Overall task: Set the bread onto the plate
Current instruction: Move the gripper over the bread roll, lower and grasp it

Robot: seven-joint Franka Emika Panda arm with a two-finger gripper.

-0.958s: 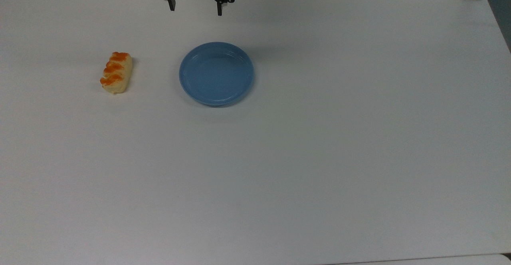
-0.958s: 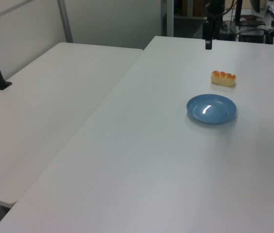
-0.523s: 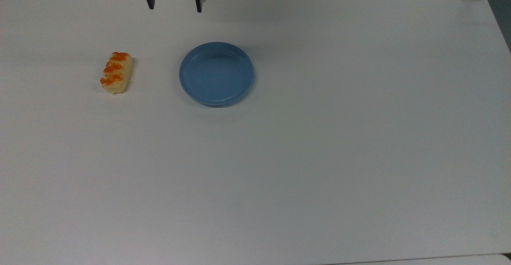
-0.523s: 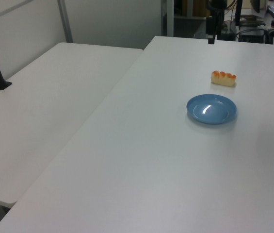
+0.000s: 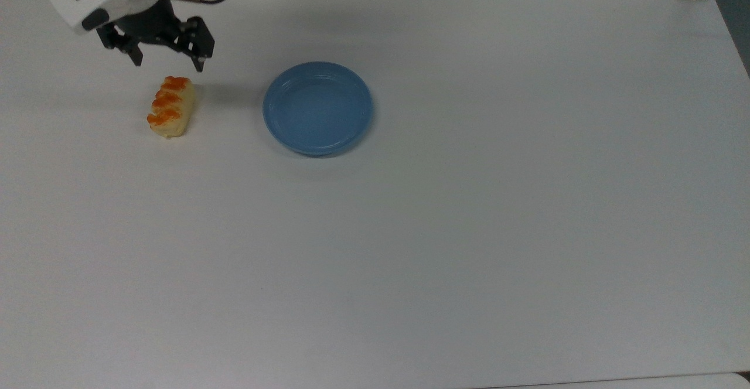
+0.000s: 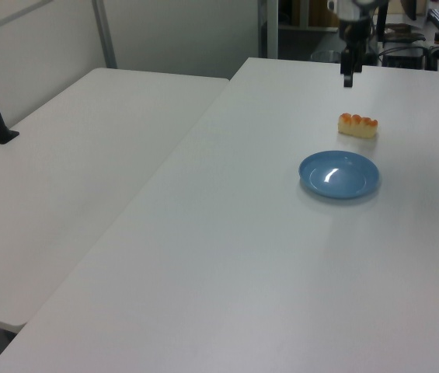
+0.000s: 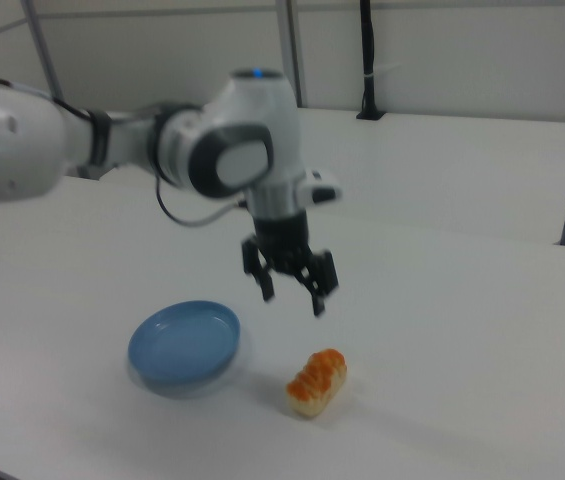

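The bread (image 5: 170,106) lies on the white worktop (image 5: 469,231), at about nine o'clock from the plate (image 5: 317,108) in the top view and well apart from it. The plate is bare. The claw (image 5: 169,65) hangs above the worktop just beyond the bread's far end, at about twelve o'clock from it in the top view, with its fingers spread wide and nothing between them.

The step in hand looks like the approach for the pickup. To do it well, the claw should centre over the loaf's middle bump, straddle the narrow width, descend straight, and close gently on the soft sides.
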